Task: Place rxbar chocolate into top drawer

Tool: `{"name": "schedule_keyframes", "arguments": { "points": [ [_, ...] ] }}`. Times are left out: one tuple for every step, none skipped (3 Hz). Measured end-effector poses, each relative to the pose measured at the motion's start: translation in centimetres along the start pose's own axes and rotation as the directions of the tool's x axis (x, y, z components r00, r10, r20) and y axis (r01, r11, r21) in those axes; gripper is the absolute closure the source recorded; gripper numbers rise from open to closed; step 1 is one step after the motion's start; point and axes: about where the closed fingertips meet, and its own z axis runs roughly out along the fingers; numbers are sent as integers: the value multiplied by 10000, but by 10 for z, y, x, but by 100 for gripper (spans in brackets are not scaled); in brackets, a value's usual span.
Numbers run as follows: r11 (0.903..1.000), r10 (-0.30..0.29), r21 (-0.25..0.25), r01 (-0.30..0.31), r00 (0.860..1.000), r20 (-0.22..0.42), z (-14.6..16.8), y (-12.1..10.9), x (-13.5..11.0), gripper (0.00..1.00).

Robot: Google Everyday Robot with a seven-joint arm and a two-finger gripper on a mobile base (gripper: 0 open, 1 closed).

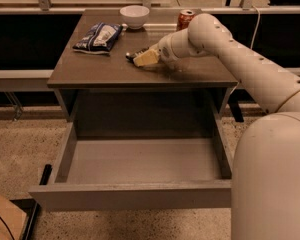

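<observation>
Your gripper (144,59) is resting on the surface (90,71), right at the rxbar chocolate (132,56); you cannot tell if it is squeezing. The bar is looking light, flat and slippery, so try grabbing its long sides. The top drawer (140,196) is standing open below.

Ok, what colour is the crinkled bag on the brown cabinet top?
Blue and white bag, camera view; the robot's hand is beside it over the cabinet top.
</observation>
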Motion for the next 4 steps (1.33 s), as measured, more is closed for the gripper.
{"name": "schedule_keyframes", "arguments": {
  "points": [
    [10000, 0, -1, 0, 10000, 0, 0, 0, 0, 81],
    [10000, 0, -1, 0, 10000, 0, 0, 0, 0, 58],
    [10000, -1, -1, 1, 10000, 0, 0, 0, 0, 34],
    [10000, -1, -1, 1, 10000, 0, -1, 0, -1, 11]
  ]
}}
